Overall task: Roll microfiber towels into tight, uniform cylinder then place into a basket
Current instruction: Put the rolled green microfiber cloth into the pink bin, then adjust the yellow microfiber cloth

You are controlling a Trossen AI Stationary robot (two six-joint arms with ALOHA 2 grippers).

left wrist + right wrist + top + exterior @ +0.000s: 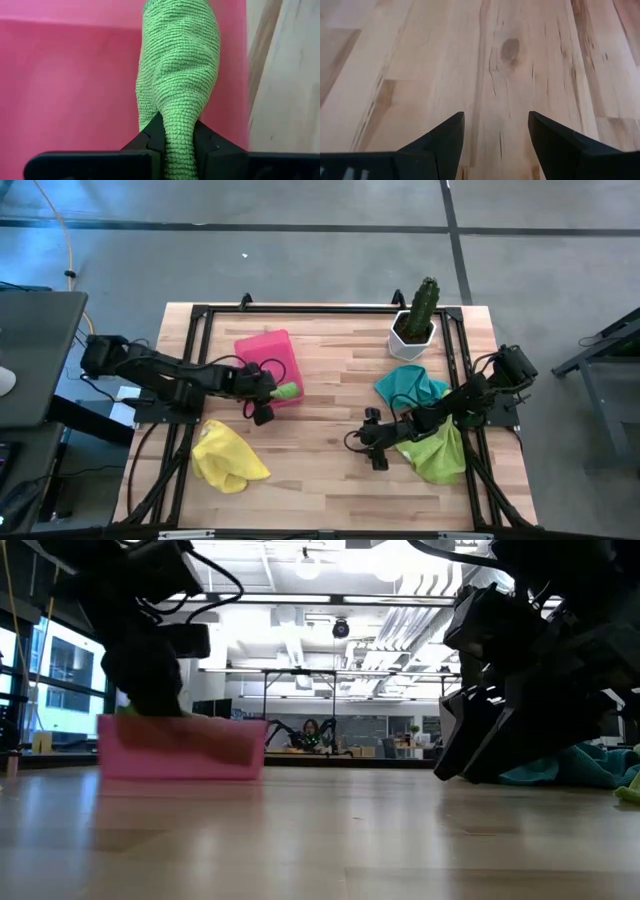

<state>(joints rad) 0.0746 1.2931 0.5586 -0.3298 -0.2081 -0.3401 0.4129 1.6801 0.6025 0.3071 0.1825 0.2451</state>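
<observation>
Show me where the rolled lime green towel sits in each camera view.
High view: rolled green towel at the pink basket's near right corner, in the left gripper.
Low view: hidden behind the basket wall.
Left wrist view: centre, pinched between the fingers.
Right wrist view: not in it.
Shared landmark: the pink basket.

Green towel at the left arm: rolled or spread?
Rolled. The left gripper pinches the green towel as a narrow cylinder over the pink basket.

Rolled towel (177, 75) in basket (65, 75).
</observation>
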